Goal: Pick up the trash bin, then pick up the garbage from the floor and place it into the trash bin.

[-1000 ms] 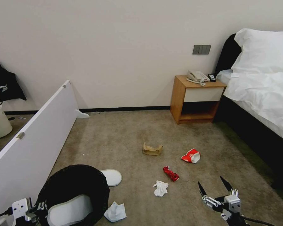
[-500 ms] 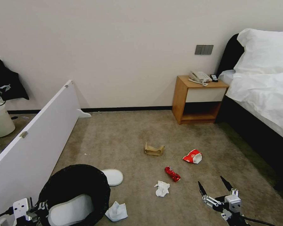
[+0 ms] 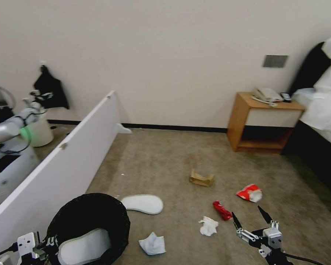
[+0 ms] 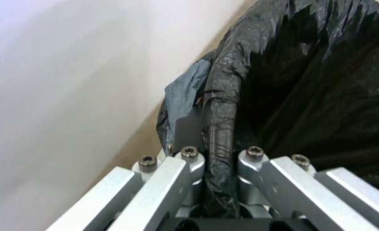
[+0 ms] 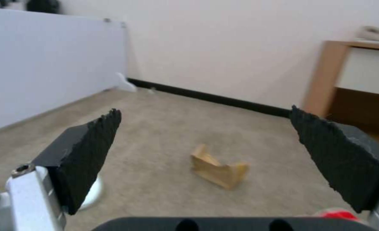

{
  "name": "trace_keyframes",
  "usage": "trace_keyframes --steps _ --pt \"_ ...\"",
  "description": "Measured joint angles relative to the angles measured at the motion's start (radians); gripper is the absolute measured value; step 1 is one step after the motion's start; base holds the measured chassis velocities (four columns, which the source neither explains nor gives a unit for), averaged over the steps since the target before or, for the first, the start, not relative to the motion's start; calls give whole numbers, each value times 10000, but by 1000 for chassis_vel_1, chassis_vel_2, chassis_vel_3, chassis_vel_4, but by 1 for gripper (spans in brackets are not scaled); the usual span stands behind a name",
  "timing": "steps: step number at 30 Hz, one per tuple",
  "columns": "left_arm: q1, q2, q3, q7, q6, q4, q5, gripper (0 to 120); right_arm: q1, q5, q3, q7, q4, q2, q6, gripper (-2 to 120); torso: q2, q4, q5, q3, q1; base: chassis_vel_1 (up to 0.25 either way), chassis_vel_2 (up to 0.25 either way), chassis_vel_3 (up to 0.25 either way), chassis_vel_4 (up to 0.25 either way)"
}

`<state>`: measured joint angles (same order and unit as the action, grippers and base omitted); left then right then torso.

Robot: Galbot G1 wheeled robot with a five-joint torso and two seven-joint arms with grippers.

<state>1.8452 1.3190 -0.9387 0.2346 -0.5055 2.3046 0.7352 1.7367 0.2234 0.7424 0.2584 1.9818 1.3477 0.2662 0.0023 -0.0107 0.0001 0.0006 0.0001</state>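
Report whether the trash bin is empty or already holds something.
Not empty: the head view shows a flat white slipper lying inside the trash bin, whose bag-covered rim the left gripper clamps.

The trash bin (image 3: 89, 226) wears a crinkly, faintly glossy black plastic bag (image 4: 309, 80), pinched between the brushed-metal links of the left gripper (image 4: 217, 163). The right gripper (image 5: 206, 157) carries matt black fingers (image 5: 91, 150) with a rough ridged face, over a matt, short-piled beige carpet (image 3: 165, 162). On it lie folded brown cardboard (image 3: 201, 179), soft crumpled white tissues (image 3: 208, 225) and a shiny red wrapper (image 3: 221, 210), with a smooth wood nightstand (image 3: 263, 123) far right.
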Motion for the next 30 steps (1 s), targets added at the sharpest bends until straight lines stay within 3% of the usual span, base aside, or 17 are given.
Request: trace_keyframes --steps 17,24,30 --pt "-21 54 123 -5 279 -27 -120 4 12 52 16 6 60 -64 -28 100 0 6 -1 0 0 124 118 127 122" --pt "-29 59 134 -6 307 -26 -101 4 15 62 12 8 60 -83 -31 100 0 -7 -1 0 0 30 30 22 23" --pt "-11 85 182 11 309 -27 -86 4 14 59 4 21 29 -105 -34 100 0 0 0 0 0 0 0 0 0"
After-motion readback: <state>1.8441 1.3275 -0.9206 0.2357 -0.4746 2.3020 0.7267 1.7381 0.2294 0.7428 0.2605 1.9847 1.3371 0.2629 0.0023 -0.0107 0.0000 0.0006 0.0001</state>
